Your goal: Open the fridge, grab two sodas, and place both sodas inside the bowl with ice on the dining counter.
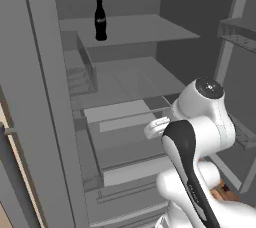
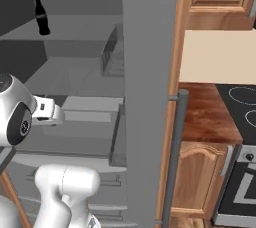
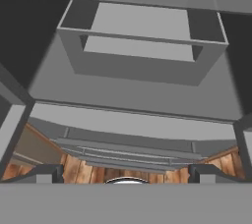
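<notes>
Inside fridge (image 1: 50,97): cola bottle (image 1: 100,20) upright on upper shelf | gripper (image 3: 126,176): spread wide, grasping nothing

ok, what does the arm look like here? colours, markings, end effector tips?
Glossy white rounded arm shells; one link has a black band with small grey lettering, and a dark round cap sits on the top joint. A small white square block juts from its side. In the hand view, the end effector has two small dark grey tips.

My arm (image 1: 200,122) is white with dark joints. The fridge (image 1: 130,72) is grey throughout, the cola bottle (image 1: 100,20) black, the cabinets (image 2: 200,172) warm brown wood, the stovetop (image 2: 240,107) black.
</notes>
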Controlling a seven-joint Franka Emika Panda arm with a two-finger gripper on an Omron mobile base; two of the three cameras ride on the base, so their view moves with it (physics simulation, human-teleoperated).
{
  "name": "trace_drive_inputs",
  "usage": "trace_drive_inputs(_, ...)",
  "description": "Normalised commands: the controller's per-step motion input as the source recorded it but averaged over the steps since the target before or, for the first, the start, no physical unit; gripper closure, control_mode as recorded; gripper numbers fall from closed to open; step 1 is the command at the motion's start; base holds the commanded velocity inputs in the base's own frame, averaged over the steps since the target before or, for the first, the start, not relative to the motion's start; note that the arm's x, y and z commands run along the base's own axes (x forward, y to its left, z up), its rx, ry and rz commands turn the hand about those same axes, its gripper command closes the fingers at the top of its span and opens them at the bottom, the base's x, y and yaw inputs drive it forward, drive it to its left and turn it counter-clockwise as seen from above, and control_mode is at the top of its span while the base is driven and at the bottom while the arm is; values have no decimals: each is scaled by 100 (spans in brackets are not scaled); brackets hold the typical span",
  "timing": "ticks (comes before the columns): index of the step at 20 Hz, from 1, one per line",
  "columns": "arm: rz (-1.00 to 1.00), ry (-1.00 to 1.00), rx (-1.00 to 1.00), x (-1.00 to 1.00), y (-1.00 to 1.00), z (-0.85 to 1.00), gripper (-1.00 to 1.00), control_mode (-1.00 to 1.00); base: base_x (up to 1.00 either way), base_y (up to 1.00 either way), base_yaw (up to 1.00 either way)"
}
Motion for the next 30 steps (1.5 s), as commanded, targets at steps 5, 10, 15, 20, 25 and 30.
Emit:
trace_drive_inputs(5, 0, 0, 0, 0, 0, 0, -100, 100, 72, -7, 21)
trace_drive_inputs(10, 0, 0, 0, 0, 0, 0, -100, 100, 68, -3, 17)
trace_drive_inputs(15, 1, 0, 0, 9, 0, 0, -100, -100, 0, 0, 0)
trace_drive_inputs(20, -7, -22, 0, 1, 13, 26, -100, -100, 0, 0, 0)
trace_drive_inputs(25, -2, -28, 1, 20, 38, 42, -100, -100, 0, 0, 0)
trace_drive_inputs(30, 0, -24, 6, 2, 8, 59, -100, -100, 0, 0, 0)
